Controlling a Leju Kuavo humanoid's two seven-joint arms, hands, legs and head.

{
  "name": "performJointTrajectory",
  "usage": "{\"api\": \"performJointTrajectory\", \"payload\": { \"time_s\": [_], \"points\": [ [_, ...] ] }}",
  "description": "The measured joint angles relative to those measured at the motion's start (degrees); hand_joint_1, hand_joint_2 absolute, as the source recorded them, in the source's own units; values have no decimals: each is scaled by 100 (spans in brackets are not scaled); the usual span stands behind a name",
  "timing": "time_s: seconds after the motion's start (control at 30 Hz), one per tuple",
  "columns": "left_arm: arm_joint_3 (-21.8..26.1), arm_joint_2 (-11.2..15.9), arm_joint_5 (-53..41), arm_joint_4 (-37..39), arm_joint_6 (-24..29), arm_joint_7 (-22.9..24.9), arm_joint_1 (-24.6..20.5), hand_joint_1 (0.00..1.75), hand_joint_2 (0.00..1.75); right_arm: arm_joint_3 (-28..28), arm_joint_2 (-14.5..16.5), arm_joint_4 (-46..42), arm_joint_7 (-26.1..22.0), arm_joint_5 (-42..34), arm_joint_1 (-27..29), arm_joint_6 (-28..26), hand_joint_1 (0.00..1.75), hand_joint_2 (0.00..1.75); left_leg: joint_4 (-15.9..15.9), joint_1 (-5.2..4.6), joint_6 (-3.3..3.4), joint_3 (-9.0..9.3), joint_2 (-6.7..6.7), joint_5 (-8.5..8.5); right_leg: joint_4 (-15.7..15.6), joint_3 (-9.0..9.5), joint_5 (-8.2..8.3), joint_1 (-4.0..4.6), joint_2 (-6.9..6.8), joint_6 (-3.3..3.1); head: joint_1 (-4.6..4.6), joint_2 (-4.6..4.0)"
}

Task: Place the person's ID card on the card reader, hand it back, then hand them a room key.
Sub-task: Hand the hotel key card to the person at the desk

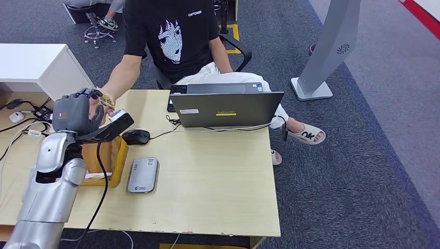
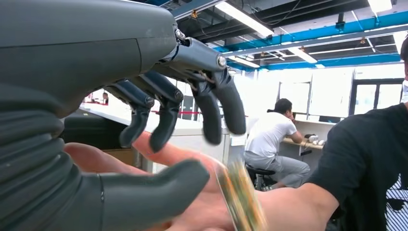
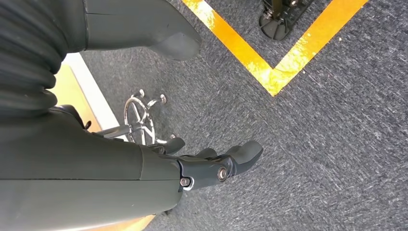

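Observation:
My left hand [image 1: 78, 111] is raised over the table's far left, its fingers [image 2: 211, 110] spread above the thumb [image 2: 154, 195], gripping nothing. A person's hand [image 2: 202, 214] reaches in under it, holding a gold-green card [image 1: 107, 100] that stands edge-on and blurred just past my thumb tip [image 2: 239, 197]. The grey card reader [image 1: 142, 175] lies flat on the table with nothing on it. A wooden holder [image 1: 111, 155] stands beside the reader, partly hidden by my arm. My right hand [image 3: 211, 163] hangs over the carpet with loosely bent fingers and holds nothing.
An open laptop [image 1: 225, 108] faces the seated person in a black shirt [image 1: 171, 36]. A black mouse [image 1: 136, 136] and its cable lie behind the reader, and a phone [image 1: 176, 97] sits left of the laptop. Cables [image 1: 21, 127] crowd the far left edge.

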Motion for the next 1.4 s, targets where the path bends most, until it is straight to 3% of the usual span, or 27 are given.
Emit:
{"api": "performJointTrajectory", "payload": {
  "time_s": [0.8,1.4],
  "points": [
    [-2,-250,-207,-2,539,-128,166,0,175,-26,1,28,4,52,-7,5,0,175,0,0,0,-1,0,0,0,0,0,0,0,0,1,0],
    [-2,-249,-333,-883,1014,-432,1181,0,175,-141,38,29,-22,-43,-3,-26,0,175,0,0,1,-6,-5,-1,0,-1,-3,0,-5,2,0,0]
  ]
}}
